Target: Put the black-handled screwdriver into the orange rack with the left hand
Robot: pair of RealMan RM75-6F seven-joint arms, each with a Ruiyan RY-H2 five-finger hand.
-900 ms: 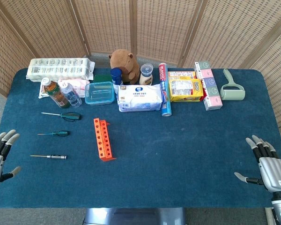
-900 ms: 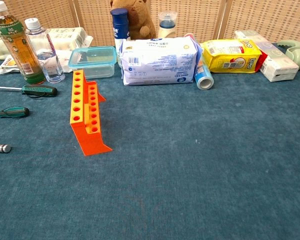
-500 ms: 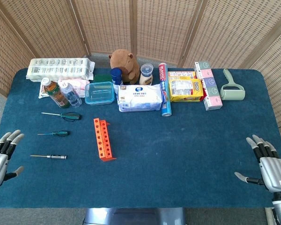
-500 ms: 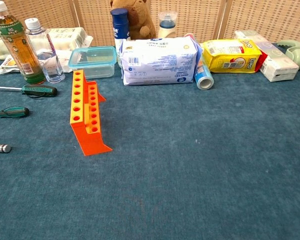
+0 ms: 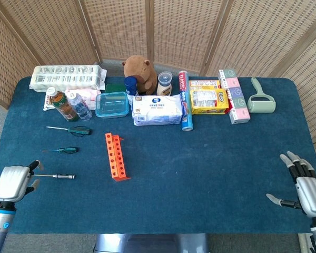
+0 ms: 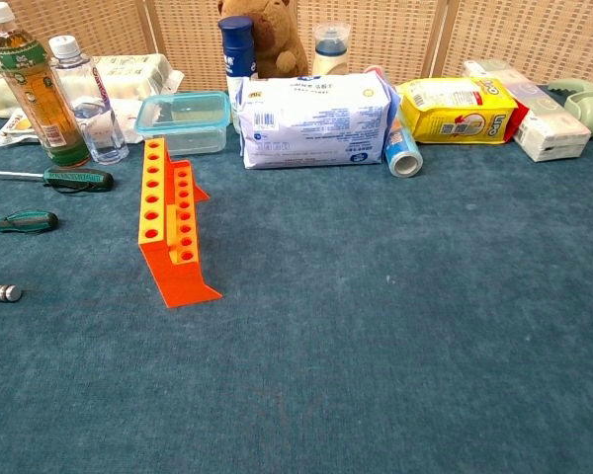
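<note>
The left hand has swung in from the table's left edge and turned its fingers to the right since a moment ago. It still shows its back to the head camera and sits just left of the black-handled screwdriver. It holds nothing; its fingers point toward the tool's thin tip, though how far apart they are I cannot tell from this angle. This reads as the start of the reach, with the grasp not yet made.

The screwdriver lies flat on the blue table, shaft to the left and dark handle to the right, the nearest of three tools. The hand is close to the shaft end but apart from it. In the chest view only the end of the handle shows at the left border.

Two green-handled screwdrivers lie further back and should be left alone.

To the right stands the orange rack, upright with its rows of holes facing up, well apart from the black-handled tool.

At the far right, the right hand rests open near the table edge, fingers spread, holding nothing.
</note>
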